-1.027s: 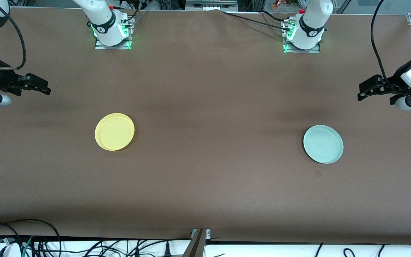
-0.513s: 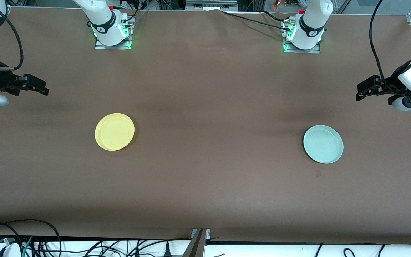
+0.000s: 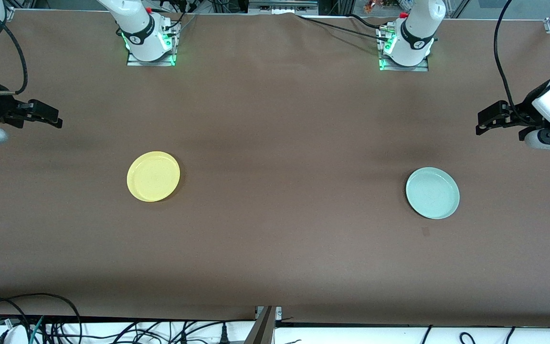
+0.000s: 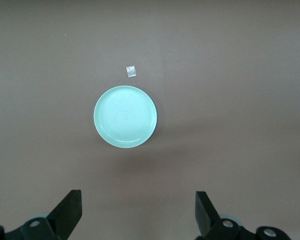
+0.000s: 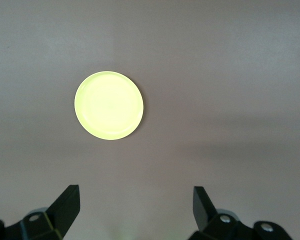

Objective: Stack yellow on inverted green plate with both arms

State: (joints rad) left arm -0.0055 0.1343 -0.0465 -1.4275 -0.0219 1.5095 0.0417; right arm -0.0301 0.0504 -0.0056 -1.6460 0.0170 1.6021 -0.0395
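The yellow plate (image 3: pixel 153 176) lies flat on the brown table toward the right arm's end, hollow side up; it also shows in the right wrist view (image 5: pixel 109 105). The pale green plate (image 3: pixel 432 192) lies flat toward the left arm's end, hollow side up, and shows in the left wrist view (image 4: pixel 125 116). My right gripper (image 3: pixel 53 118) hangs high over the table's right-arm end, open and empty (image 5: pixel 135 197). My left gripper (image 3: pixel 481 123) hangs high over the left-arm end, open and empty (image 4: pixel 137 200). Neither gripper touches a plate.
A small square of tape (image 3: pixel 426 231) lies on the table just nearer the front camera than the green plate; it also shows in the left wrist view (image 4: pixel 132 71). Cables run along the table's front edge (image 3: pixel 112 329).
My right gripper has drifted a little outward toward its end of the table. My left gripper has shifted very slightly. The plates have not moved.
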